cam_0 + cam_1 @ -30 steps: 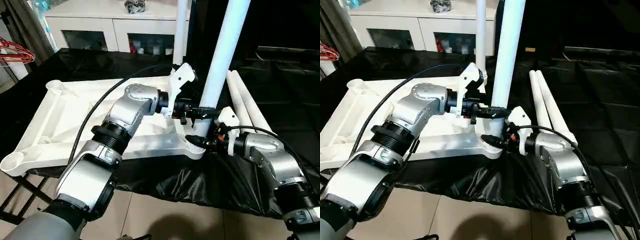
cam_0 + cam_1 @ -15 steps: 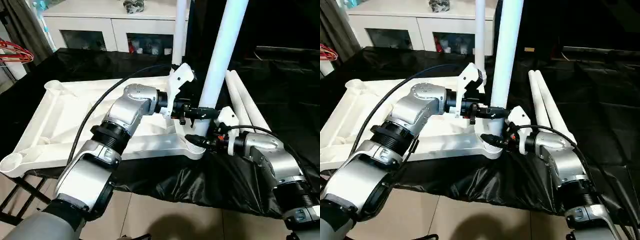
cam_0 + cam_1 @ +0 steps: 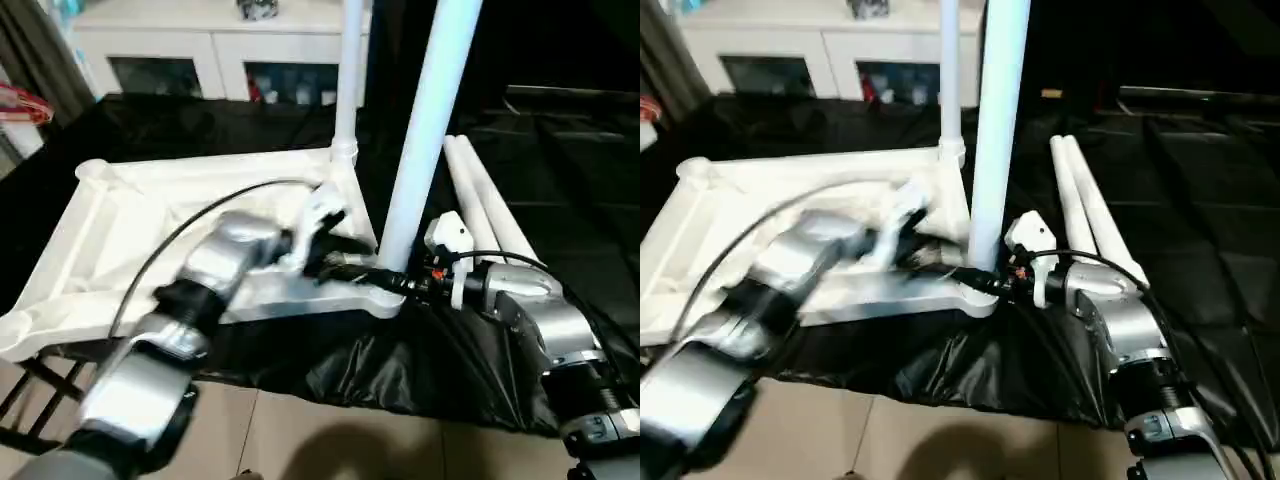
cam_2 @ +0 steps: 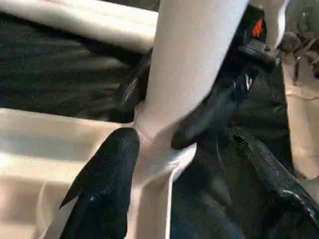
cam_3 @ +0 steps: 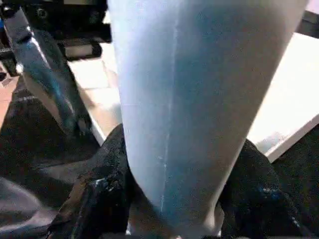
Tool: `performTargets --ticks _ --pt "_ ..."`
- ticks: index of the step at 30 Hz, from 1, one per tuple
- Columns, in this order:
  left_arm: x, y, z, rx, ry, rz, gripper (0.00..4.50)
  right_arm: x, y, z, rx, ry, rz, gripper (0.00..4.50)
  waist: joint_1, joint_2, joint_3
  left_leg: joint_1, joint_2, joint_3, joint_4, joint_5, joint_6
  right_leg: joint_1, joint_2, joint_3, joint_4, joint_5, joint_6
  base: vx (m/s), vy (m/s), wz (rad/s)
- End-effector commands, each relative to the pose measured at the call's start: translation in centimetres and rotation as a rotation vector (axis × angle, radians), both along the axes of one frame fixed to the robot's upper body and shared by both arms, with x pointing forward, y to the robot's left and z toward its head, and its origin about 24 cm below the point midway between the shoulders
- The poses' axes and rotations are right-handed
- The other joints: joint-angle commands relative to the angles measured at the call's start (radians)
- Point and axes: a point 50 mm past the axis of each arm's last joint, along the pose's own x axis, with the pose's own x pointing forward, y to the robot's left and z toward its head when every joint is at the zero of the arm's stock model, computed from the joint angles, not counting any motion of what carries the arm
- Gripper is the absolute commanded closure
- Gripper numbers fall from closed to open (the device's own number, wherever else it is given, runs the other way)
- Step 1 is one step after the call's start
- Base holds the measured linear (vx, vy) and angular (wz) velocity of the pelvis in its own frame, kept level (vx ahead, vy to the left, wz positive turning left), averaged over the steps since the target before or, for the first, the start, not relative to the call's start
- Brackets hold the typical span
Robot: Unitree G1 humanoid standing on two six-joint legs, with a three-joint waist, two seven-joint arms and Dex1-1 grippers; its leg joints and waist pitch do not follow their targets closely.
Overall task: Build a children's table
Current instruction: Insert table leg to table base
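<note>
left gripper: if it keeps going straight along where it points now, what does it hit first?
Most likely the upright leg at its base, where it sits in the near corner socket of the table top. The left gripper points right at it, with the right gripper clamped there just beyond. The remaining gap is hard to judge.

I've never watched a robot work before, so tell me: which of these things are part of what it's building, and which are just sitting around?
Part of the job:
- white table top, lying underside up
- upright leg held at the near corner socket
- second standing leg
- two spare legs lying alongside

Just lying about:
- white cabinet with glass doors
- black cloth under the work
</note>
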Motion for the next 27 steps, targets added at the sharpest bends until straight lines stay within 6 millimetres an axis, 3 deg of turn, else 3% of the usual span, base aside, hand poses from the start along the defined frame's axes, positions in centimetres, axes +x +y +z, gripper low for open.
performTargets --ticks 1,6,7,11,13,16,19,26,27 --pt "-0.3 0.2 0.5 -0.006 -0.040 -0.027 1.61 -0.3 0.0 -1.3 -0.012 0.069 -0.008 2.55 0.005 -0.010 -0.062 -0.010 0.011 0.006 -0.074 -0.129 0.059 0.061 -0.039 0.024 -0.060 -0.148 -0.263 0.000 0.000 0.00" --pt "-0.9 1.8 -0.4 0.061 -0.045 -0.037 1.61 -0.3 0.0 -1.3 -0.013 0.072 -0.006 2.55 0.002 -0.010 -0.063 -0.009 0.010 0.008 -0.071 -0.117 0.068 0.062 -0.039 0.026 -0.054 -0.119 -0.267 0.000 0.000 0.00" --pt "-0.9 2.1 -0.8 0.094 -0.056 -0.031 1.61 -0.2 0.0 -1.3 -0.012 0.073 -0.004 2.55 0.001 -0.015 -0.061 -0.008 0.010 0.010 -0.072 -0.128 0.068 0.061 -0.040 0.027 -0.058 -0.142 -0.262 0.000 0.000 0.00" --pt "-0.9 2.9 -2.3 0.221 -0.100 -0.003 1.61 -0.2 0.2 -1.3 -0.011 0.072 -0.002 2.55 0.002 -0.013 -0.058 -0.005 0.010 0.009 -0.076 -0.158 0.050 0.059 -0.043 0.030 -0.066 -0.229 -0.226 0.000 0.000 0.00" --pt "-0.9 2.8 -2.9 0.241 -0.098 0.023 1.96 -0.2 0.2 -1.3 -0.010 0.071 -0.001 2.55 0.003 -0.013 -0.060 -0.005 0.011 0.008 -0.075 -0.148 0.044 0.059 -0.044 0.030 -0.063 -0.219 -0.228 0.000 0.000 0.00" --pt "-0.8 2.6 -3.3 0.242 -0.095 0.053 1.96 -0.2 0.2 -1.3 -0.009 0.070 -0.001 2.55 0.003 -0.013 -0.062 -0.006 0.009 0.008 -0.071 -0.125 0.047 0.060 -0.043 0.030 -0.059 -0.173 -0.239 0.000 0.000 0.00" --pt "-0.5 2.6 -3.7 0.253 -0.083 0.096 2.41 -0.2 0.0 -1.2 -0.009 0.068 -0.006 2.55 0.003 -0.010 -0.064 -0.008 0.006 0.008 -0.068 -0.113 0.054 0.063 -0.040 0.028 -0.056 -0.140 -0.248 0.000 0.000 0.00" --pt "-0.7 2.8 -4.2 0.261 -0.050 0.064 2.97 -0.1 -0.2 -1.2 -0.011 0.063 -0.016 2.55 0.005 -0.008 -0.065 -0.006 0.007 0.008 -0.067 -0.122 0.055 0.063 -0.041 0.028 -0.055 -0.132 -0.262 0.000 0.000 0.00" --pt "-0.8 2.9 -4.2 0.269 -0.053 0.060 3.13 -0.1 -0.2 -1.2 -0.012 0.063 -0.018 2.55 0.005 -0.004 -0.065 -0.006 0.008 0.008 -0.068 -0.127 0.054 0.063 -0.041 0.028 -0.056 -0.132 -0.263 0.000 0.000 0.00"
